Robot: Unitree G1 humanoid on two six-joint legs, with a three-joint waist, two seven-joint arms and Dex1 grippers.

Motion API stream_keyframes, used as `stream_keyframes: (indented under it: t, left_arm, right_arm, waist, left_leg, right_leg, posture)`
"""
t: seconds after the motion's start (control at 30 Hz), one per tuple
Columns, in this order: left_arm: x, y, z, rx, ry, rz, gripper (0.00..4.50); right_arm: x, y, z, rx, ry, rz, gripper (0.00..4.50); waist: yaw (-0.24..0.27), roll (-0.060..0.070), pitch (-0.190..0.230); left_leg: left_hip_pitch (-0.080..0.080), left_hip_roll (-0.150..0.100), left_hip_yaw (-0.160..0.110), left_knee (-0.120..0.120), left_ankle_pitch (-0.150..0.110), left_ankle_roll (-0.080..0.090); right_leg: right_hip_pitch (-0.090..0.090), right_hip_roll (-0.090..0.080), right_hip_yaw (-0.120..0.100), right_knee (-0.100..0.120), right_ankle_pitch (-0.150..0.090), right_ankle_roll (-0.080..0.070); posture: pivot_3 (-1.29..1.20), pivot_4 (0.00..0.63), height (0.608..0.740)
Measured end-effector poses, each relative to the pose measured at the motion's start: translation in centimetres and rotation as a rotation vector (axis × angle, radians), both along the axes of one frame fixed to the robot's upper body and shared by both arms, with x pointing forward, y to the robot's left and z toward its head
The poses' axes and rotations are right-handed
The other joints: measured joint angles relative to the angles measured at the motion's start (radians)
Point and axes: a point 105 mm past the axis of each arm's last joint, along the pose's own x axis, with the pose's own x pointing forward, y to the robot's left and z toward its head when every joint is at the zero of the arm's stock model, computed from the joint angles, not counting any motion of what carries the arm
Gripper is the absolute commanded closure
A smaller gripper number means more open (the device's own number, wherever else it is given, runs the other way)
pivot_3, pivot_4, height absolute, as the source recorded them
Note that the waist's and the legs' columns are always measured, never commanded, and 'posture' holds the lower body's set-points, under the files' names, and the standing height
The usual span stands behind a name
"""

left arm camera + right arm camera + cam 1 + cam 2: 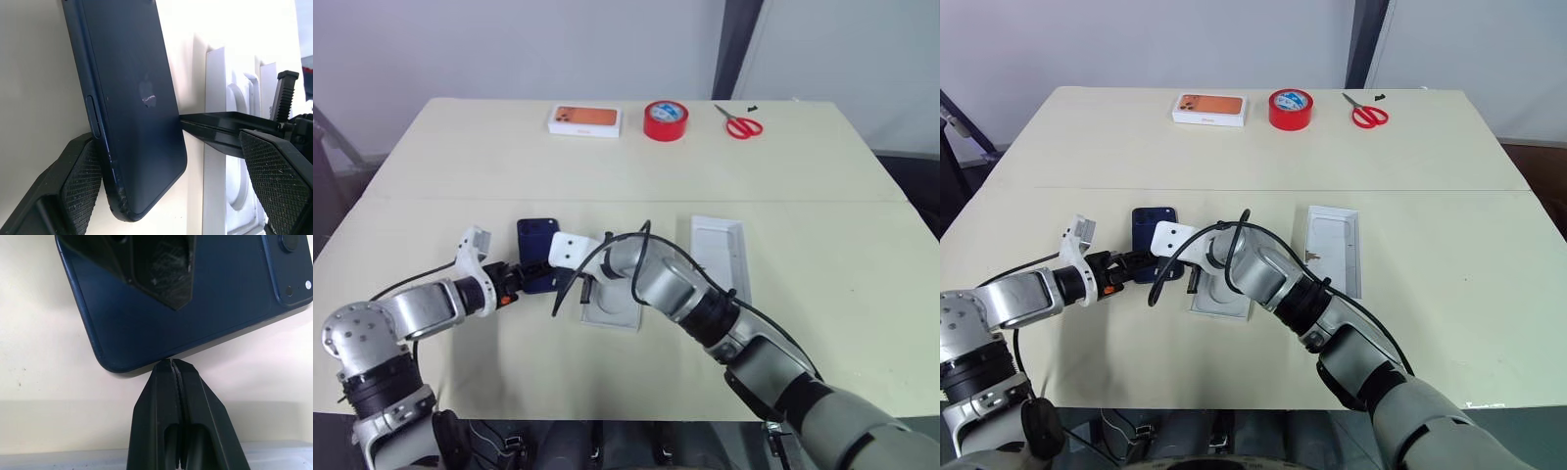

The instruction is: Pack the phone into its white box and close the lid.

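Note:
The dark navy phone [536, 238] lies back up on the table, left of centre. My left gripper [171, 144] is open and straddles the phone's near end. One pad [80, 183] is against the phone's side edge, and the other pad [274, 171] stands apart over the white box. My right gripper [170, 366] is shut, with its tips pressed against the phone's long edge. The white box [612, 311], a shallow tray with a moulded insert, sits just right of the phone, partly hidden under my right arm. The lid [720, 250] lies open side up further right.
Along the far edge of the table are a small white box with an orange phone picture [585, 119], a red tape roll [666, 120] and red scissors [739, 124]. A black cable [607, 250] loops over my right wrist, above the phone and the white box.

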Motion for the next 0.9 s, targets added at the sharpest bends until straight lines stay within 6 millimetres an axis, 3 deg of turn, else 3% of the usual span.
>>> stream_keyframes:
  t: [0.07, 0.23, 0.57, 0.7, 0.9]
  left_arm:
    - [0.1, 0.3, -0.2, -0.018, 0.011, 0.030, 0.91]
    - [-0.1, 0.8, -0.9, -0.062, 0.041, 0.086, 3.30]
    - [-0.6, 0.9, -0.8, -0.140, 0.072, 0.151, 3.36]
    - [-0.6, 0.6, -0.1, -0.196, 0.058, 0.161, 4.47]
    - [-0.8, 0.7, -0.1, -0.209, 0.068, 0.188, 4.47]
  right_arm:
    - [0.0, 0.0, 0.0, 0.000, -0.002, 0.001, 4.50]
    - [-0.1, 0.0, 0.1, 0.001, -0.005, 0.002, 4.50]
    - [-0.5, 0.4, 1.0, 0.023, -0.024, 0.025, 4.50]
    - [-0.5, 0.2, 1.3, 0.025, -0.030, 0.018, 4.50]
    - [-0.3, -0.6, 2.6, 0.046, -0.060, 0.006, 4.50]
  waist:
    - [-0.001, 0.000, 0.000]
    - [-0.002, -0.001, 0.000]
    - [-0.003, -0.001, 0.000]
    - [-0.002, -0.001, 0.000]
    - [-0.004, 0.000, 0.001]
  left_leg:
    - [0.000, 0.000, 0.000, 0.000, 0.000, 0.000]
    - [-0.001, 0.000, 0.000, 0.000, 0.000, 0.000]
    - [-0.001, 0.000, 0.000, 0.000, 0.000, 0.000]
    - [-0.001, 0.000, 0.000, 0.000, 0.000, 0.000]
    - [-0.001, 0.001, 0.000, -0.001, 0.000, 0.000]
  right_leg:
    - [0.000, 0.000, 0.000, 0.000, 0.000, 0.000]
    - [-0.001, 0.000, 0.000, 0.000, 0.000, 0.000]
    - [-0.002, 0.000, 0.000, 0.000, 0.000, 0.000]
    - [-0.002, 0.000, 0.000, -0.001, 0.000, 0.000]
    - [-0.002, 0.000, 0.000, -0.002, 0.000, 0.000]
  posture:
    - [0.00, 0.150, 0.725]
    - [0.00, 0.150, 0.725]
    - [0.00, 0.150, 0.725]
    - [0.00, 0.150, 0.725]
    - [0.00, 0.150, 0.725]
